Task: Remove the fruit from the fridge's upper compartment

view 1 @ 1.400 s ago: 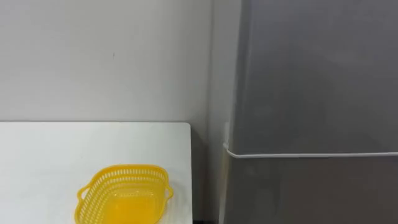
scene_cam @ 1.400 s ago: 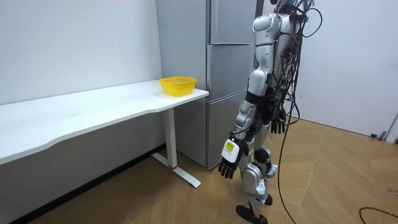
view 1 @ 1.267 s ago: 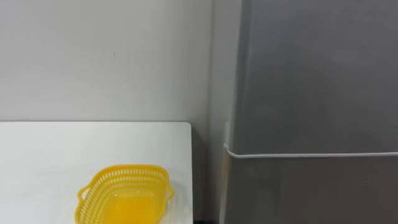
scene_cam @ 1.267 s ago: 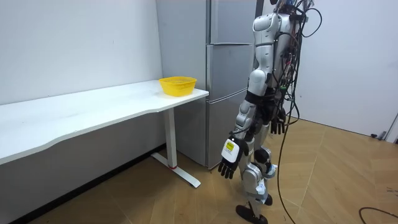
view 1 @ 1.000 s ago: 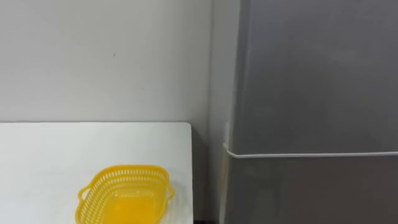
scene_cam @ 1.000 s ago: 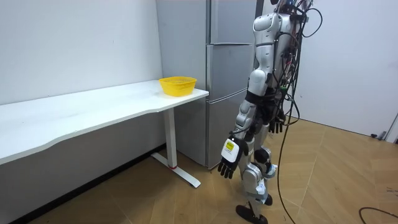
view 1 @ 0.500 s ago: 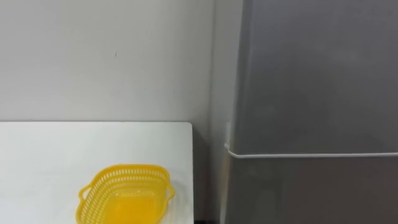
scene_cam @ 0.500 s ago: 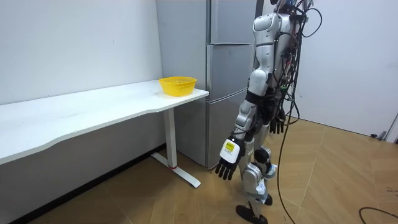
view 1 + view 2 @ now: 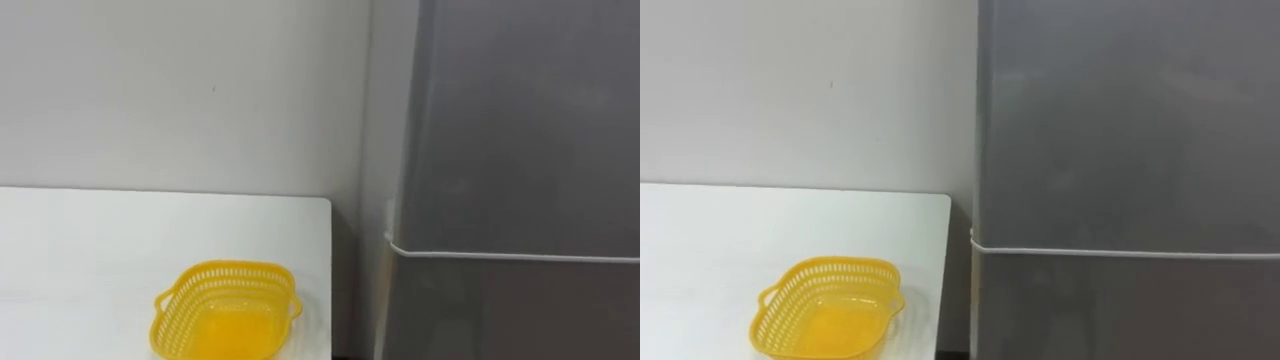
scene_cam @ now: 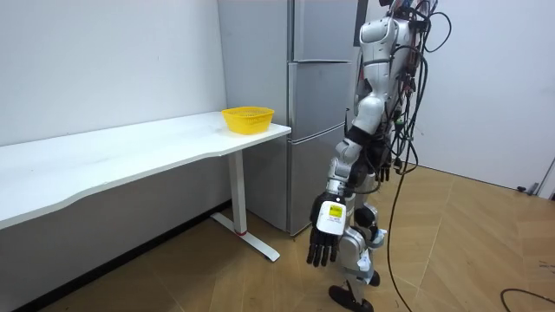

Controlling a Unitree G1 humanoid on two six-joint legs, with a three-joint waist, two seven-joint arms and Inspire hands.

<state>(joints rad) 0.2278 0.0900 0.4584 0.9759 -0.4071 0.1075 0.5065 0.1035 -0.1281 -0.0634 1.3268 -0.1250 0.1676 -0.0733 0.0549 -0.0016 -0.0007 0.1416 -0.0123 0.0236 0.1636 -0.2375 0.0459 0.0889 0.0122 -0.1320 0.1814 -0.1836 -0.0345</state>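
The tall grey fridge (image 9: 520, 130) stands closed. Its upper door (image 10: 325, 30) is shut flush above a pale seam (image 9: 500, 256) that divides it from the lower door (image 9: 510, 310), and whatever is kept in the upper compartment is hidden behind it. The robot stands upright on the wooden floor (image 10: 468, 243) just in front of the fridge, facing it. Open floor lies behind the robot and toward the room view's right.

The left hand (image 10: 323, 232) hangs low beside the legs, well below the upper door and apart from it. Its fingers (image 10: 317, 254) are straight, pointing down, and hold nothing. The right hand (image 10: 381, 173) shows at hip height on the robot's far side, also well below the upper door; how its fingers are set cannot be told.

To the left of the fridge, a narrow dark gap separates its side from the right edge of the white tabletop (image 9: 80, 250), which runs along the white wall (image 9: 180, 90). A yellow plastic mesh basket (image 9: 226, 310) sits near the tabletop's right edge. It is upright, and its inside shows just its own yellow bottom.
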